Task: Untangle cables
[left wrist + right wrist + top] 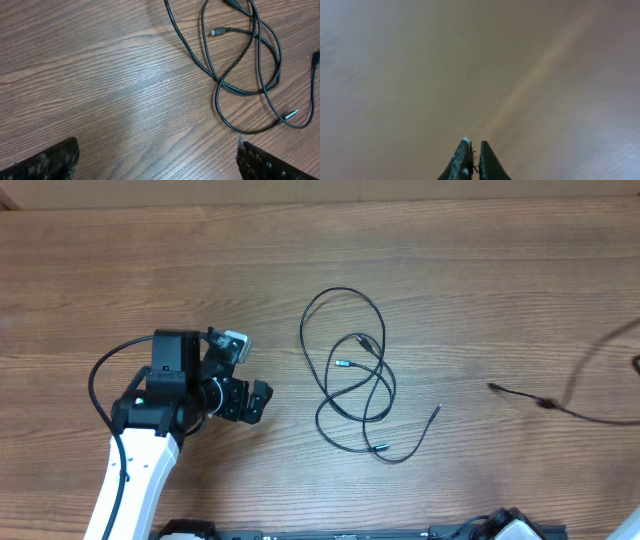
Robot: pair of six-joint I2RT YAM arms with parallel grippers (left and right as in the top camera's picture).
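Observation:
The cables [355, 375] lie as a loose tangle of thin black cords in the middle of the wooden table, with small plug ends inside the loops. In the left wrist view they [240, 60] fill the upper right, and one silver-tipped plug [291, 114] points right. My left gripper [248, 375] is open and empty, left of the tangle and apart from it; its fingers frame bare wood [157, 152]. My right gripper [474, 146] is shut on a thin black cord over blurred wood; only part of that arm [512, 527] shows at the bottom edge.
A separate thin black cord [545, 402] with a plug end lies at the far right and runs off the right edge. A thicker black wire [100, 375] loops off the left arm.

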